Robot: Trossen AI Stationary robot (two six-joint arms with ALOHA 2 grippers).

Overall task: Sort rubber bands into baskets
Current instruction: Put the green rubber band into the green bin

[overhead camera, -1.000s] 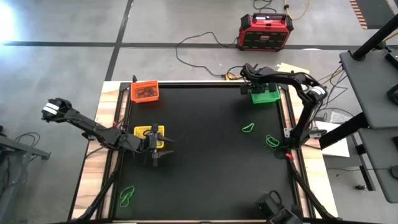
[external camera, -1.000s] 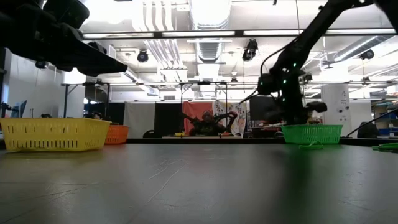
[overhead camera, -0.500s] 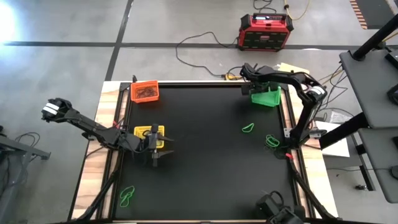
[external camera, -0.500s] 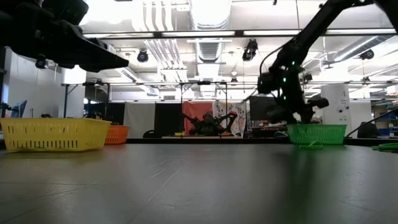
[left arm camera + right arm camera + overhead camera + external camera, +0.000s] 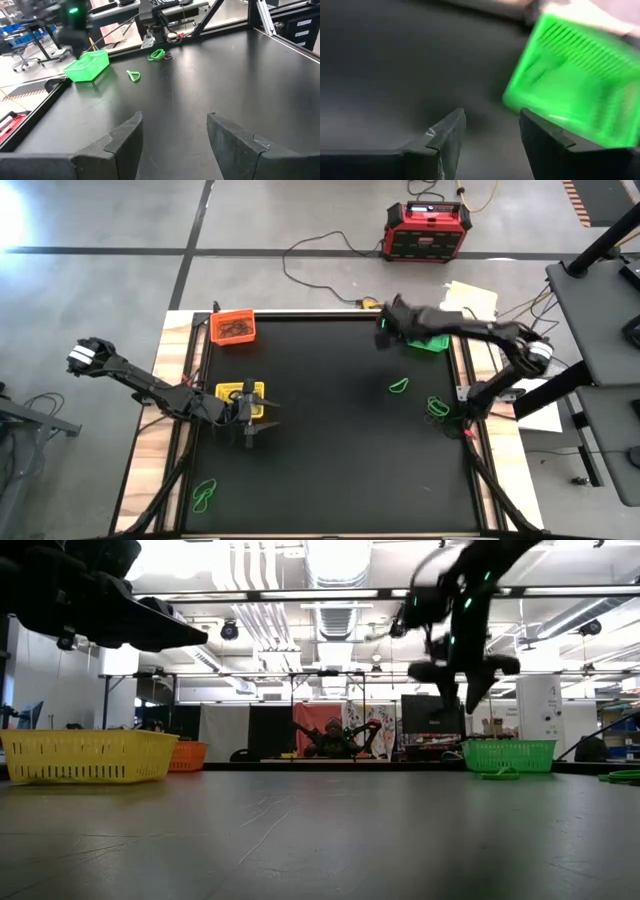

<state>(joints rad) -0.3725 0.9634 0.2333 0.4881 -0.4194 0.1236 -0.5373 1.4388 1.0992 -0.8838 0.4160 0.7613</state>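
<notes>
Right tool (image 5: 384, 337) seen parted and empty, raised just beside green basket (image 5: 428, 338). Left tool (image 5: 249, 424) parted, empty, by yellow basket (image 5: 240, 392). Next: green rubber band (image 5: 399, 386) on worktop (image 5: 330, 460) to be grasped.

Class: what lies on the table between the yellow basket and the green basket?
High view: only bare black mat lies between the yellow basket and the green basket; loose green bands sit off that line.

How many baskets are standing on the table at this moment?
3. The orange basket is at the far left corner, the yellow basket is by the left edge under the left arm, and the green basket is at the far right corner.
</notes>
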